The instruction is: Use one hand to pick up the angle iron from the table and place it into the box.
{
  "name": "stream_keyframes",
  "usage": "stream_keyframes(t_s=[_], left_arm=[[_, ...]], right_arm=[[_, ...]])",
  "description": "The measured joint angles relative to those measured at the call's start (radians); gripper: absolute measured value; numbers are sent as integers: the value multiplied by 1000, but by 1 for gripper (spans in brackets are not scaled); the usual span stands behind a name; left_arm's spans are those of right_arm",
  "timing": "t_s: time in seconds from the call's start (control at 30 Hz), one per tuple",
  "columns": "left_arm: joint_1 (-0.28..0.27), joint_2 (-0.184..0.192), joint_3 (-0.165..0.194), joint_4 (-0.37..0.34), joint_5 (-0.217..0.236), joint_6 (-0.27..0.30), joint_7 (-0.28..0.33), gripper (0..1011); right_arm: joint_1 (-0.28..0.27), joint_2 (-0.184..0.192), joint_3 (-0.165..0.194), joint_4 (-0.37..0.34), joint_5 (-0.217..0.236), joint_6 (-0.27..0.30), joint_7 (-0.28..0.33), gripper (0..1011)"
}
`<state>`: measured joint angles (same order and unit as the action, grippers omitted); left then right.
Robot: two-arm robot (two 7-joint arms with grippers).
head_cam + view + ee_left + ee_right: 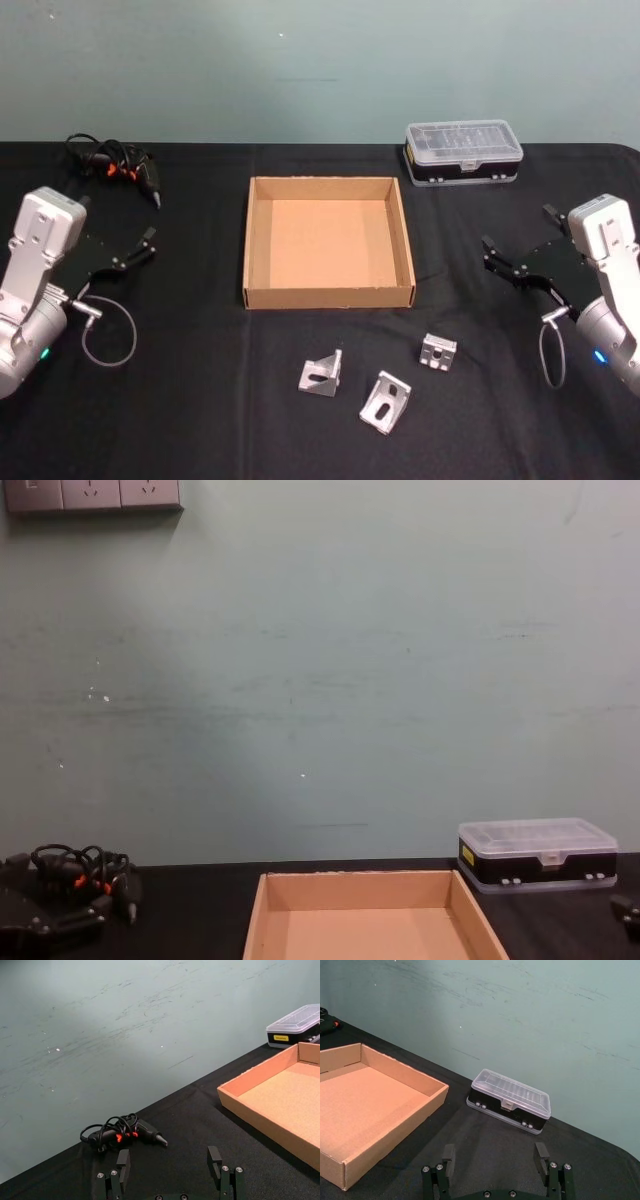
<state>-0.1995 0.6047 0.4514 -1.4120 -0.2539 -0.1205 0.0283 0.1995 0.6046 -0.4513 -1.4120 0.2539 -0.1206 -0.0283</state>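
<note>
Head view: three angle irons near the box

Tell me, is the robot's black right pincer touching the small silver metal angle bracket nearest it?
Apart. In the head view, bare black tabletop separates the open right pincer from the silver bracket.

Your left arm and right arm are silver-grey metal, built in boxy, round-cornered segments. Each ends in black: the left gripper and right gripper are flat dark plates with two fingers. A thin grey cable loops from each wrist, and a small blue-green light glows low on each arm. Your black fingers carry small silver screw heads at their bases.
</note>
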Motion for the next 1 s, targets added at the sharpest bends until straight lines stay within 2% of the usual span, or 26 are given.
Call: stream_keyframes(t_s=[1.0], left_arm=[[0,0,0,0,0,0,0,1011]], right_arm=[[0,0,0,0,0,0,0,1003]])
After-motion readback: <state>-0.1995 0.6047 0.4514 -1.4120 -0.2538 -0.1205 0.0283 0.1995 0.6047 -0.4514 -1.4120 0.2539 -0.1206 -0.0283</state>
